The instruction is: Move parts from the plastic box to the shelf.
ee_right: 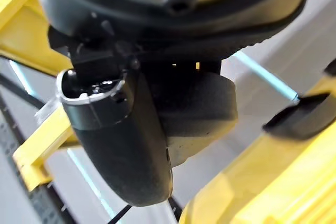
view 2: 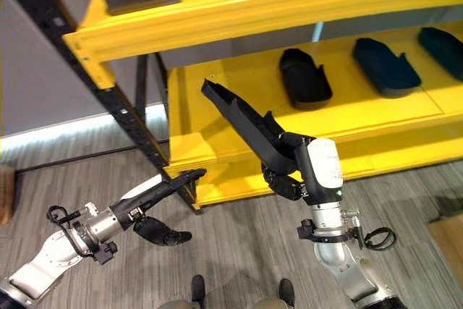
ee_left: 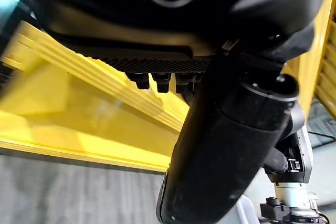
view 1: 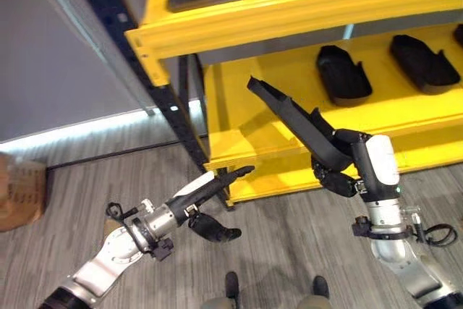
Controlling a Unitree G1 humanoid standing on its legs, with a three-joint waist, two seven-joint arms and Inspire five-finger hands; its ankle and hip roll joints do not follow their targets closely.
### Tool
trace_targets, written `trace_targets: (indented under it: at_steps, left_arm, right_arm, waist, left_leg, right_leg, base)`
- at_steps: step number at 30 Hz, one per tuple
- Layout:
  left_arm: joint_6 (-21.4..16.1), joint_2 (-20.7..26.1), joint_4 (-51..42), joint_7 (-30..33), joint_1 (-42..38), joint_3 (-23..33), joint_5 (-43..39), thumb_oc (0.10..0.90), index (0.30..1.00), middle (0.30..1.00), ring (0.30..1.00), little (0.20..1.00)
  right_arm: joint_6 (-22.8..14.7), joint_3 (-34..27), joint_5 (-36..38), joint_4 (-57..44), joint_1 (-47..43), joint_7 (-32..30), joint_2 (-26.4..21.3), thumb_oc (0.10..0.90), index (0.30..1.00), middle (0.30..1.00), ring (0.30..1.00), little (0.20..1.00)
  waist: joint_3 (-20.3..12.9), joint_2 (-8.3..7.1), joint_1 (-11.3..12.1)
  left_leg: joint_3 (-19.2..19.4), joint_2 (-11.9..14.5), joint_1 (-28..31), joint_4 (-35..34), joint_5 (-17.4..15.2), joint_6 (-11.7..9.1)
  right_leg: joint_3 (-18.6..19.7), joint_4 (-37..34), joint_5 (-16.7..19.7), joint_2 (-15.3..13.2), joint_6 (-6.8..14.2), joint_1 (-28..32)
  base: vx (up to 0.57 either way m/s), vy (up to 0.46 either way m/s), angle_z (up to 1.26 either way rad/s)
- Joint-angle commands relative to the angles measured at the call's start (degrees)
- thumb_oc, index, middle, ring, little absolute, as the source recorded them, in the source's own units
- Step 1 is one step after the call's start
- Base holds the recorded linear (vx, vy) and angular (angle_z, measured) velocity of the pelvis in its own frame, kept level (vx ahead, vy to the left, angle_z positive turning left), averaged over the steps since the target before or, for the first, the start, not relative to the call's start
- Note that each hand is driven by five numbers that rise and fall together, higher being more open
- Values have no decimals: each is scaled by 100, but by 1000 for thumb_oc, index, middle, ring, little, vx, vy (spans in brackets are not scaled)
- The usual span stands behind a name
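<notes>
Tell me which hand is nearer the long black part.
Right. The right hand grips the long black part at its lower end; the left hand hangs open, off to the left by the shelf corner.

The right arm rises from the near right, its forearm upright, and the right hand (view 1: 338,168) has its fingers curled round a long black part (view 1: 293,119) that slants up to the far left. The left arm reaches in from the near left, the left hand (view 1: 213,195) stretched forward with straight fingers, thumb hanging below.
</notes>
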Motion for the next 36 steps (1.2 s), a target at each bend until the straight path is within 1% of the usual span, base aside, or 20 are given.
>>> trace_targets:
  at_steps: [1,4,7,12,13,14,15,16,17,18,19,20,22,27,30,32,33,34,35,36]
  left_arm:
    - [-309,-94,-537,-125,-73,302,-440,900,1000,1000,1000,1000]
    - [-251,6,-483,-151,-237,180,-451,900,1000,1000,1000,1000]
    - [-180,44,-449,-111,-317,177,-568,900,1000,1000,1000,1000]
    - [-28,-256,-566,-468,95,401,-384,900,1000,1000,1000,1000]
    - [-30,-352,-552,-538,221,406,-254,900,1000,1000,1000,1000]
    - [-19,-363,-545,-551,237,405,-230,900,1000,1000,1000,1000]
    - [14,-380,-577,-586,227,329,-243,900,1000,1000,1000,1000]
    - [22,-380,-604,-555,190,275,-287,900,1000,1000,1000,1000]
    - [29,-396,-610,-490,102,183,-283,900,1000,1000,1000,1000]
    - [28,-397,-605,-487,98,179,-281,900,1000,1000,1000,1000]
    - [22,-364,-534,-421,-136,18,-327,900,1000,1000,1000,1000]
    - [47,-334,-522,-451,-287,-36,-387,900,1000,1000,1000,1000]
    - [-6,-261,-500,-474,-497,-130,-418,900,1000,1000,1000,1000]
    - [94,-288,-558,-519,-680,-115,-456,900,1000,1000,1000,1000]
    - [105,-256,-522,-413,-743,-136,-461,900,1000,1000,1000,1000]
    - [101,-292,-511,-377,-789,-148,-485,900,1000,1000,1000,1000]
    - [97,-373,-496,-382,-816,-154,-465,900,1000,1000,1000,1000]
    - [115,-411,-477,-438,-851,-127,-450,900,1000,1000,1000,1000]
    - [115,-412,-479,-439,-852,-123,-451,900,1000,1000,1000,1000]
    - [134,-411,-473,-438,-884,-150,-454,900,1000,1000,1000,1000]
  right_arm:
    - [-103,-87,250,-419,-664,-185,-426,400,300,300,300,300]
    - [45,152,178,-119,-888,-185,-410,400,300,300,300,300]
    - [219,354,-48,376,-1078,-268,-273,400,300,300,300,300]
    - [495,634,-313,871,-1454,-269,53,400,300,300,300,300]
    - [569,756,-404,1152,-1623,-298,180,400,300,300,300,300]
    - [631,785,-429,1193,-1655,-277,197,400,300,300,300,300]
    - [708,876,-387,1353,-1700,-344,175,400,300,300,300,300]
    - [752,933,-386,1370,-1702,-366,156,400,300,300,300,300]
    - [774,1027,-440,1458,-1734,-438,192,400,300,300,300,300]
    - [771,1030,-442,1467,-1740,-444,193,400,300,300,300,300]
    - [662,1135,-473,1740,-1889,-533,239,400,300,300,300,300]
    - [656,1130,-448,1817,-1939,-533,228,400,300,300,300,300]
    - [479,1064,-446,2013,-2010,-529,180,400,300,300,300,300]
    - [687,1447,-452,1956,-2392,-394,295,400,300,300,300,300]
    - [720,1675,-514,1885,-2499,-246,388,400,300,300,300,300]
    - [726,1754,-619,1884,-2504,-230,418,400,300,300,300,300]
    - [720,1768,-710,1898,-2463,-230,451,400,300,300,300,300]
    - [774,1793,-794,1942,-2439,-263,472,400,300,300,300,300]
    - [776,1796,-796,1946,-2443,-265,473,400,300,300,300,300]
    - [802,1843,-779,2020,-2511,-261,494,400,300,300,300,300]
  waist:
    - [-792,99,-109]
    - [-791,68,-30]
    - [-783,27,160]
    - [-706,-37,602]
    - [-693,-39,685]
    - [-691,-37,691]
    - [-669,-73,611]
    - [-688,-117,556]
    - [-680,-130,485]
    - [-679,-125,489]
    - [-668,-117,356]
    - [-666,-120,284]
    - [-671,-128,271]
    - [-647,-74,290]
    - [-641,-99,253]
    - [-577,-110,252]
    - [-490,-99,255]
    - [-394,-70,270]
    - [-395,-64,265]
    - [-395,-41,248]
  left_leg:
    - [-1,424,7,-29,-131,-39]
    - [2,287,-4,-23,-195,58]
    - [-13,126,-21,11,-238,209]
    - [296,126,63,51,-255,281]
    - [294,151,89,23,-229,311]
    - [280,161,92,19,-226,309]
    - [121,141,124,23,-228,276]
    - [63,99,89,21,-205,244]
    - [5,93,87,49,-204,211]
    - [9,100,89,51,-210,209]
    - [-133,95,72,146,-258,206]
    - [-230,61,45,210,-287,212]
    - [-323,-3,-78,400,-361,201]
    - [-355,-32,-258,796,-491,145]
    - [-140,-221,-361,1446,-859,175]
    - [-45,-305,-594,2235,-785,146]
    - [-60,-353,-959,3037,-617,91]
    - [-225,-325,-1355,3471,-294,13]
    - [-234,-319,-1373,3485,-289,8]
    - [-242,-161,-1334,3205,-191,-36]
  right_leg:
    - [98,-104,65,364,199,-311]
    - [51,-32,89,231,252,-321]
    - [-209,444,-23,146,164,-374]
    - [-1100,1040,-82,37,129,-401]
    - [-1122,1369,-240,196,73,-495]
    - [-1111,1408,-299,243,50,-512]
    - [-805,1154,-600,802,-116,-463]
    - [-594,825,-524,1058,-200,-439]
    - [-285,513,-347,1216,-228,-475]
    - [-283,488,-332,1224,-230,-462]
    - [306,231,-142,1368,-271,-527]
    - [603,183,-109,1435,-296,-531]
    - [639,83,-59,1468,-330,-508]
    - [561,92,-142,1475,-432,-486]
    - [479,161,-223,1439,-488,-456]
    - [426,216,-244,1416,-564,-436]
    - [382,257,-220,1420,-640,-411]
    - [436,314,-190,1460,-685,-393]
    - [434,318,-190,1466,-688,-400]
    - [473,332,-219,1480,-680,-399]
  base:
    - [-11,244,8]
    - [-24,252,5]
    - [-13,273,6]
    - [19,76,0]
    - [47,26,-56]
    - [147,-76,-41]
    - [174,-133,-2]
    - [232,-177,28]
    - [125,-96,43]
    - [180,-139,94]
    - [163,-134,71]
    - [200,-168,57]
    - [131,-176,22]
    - [157,-158,28]
    - [168,-73,0]
    - [108,-47,8]
    - [86,-24,16]
    - [73,-11,40]
    - [80,81,27]
    - [91,154,21]
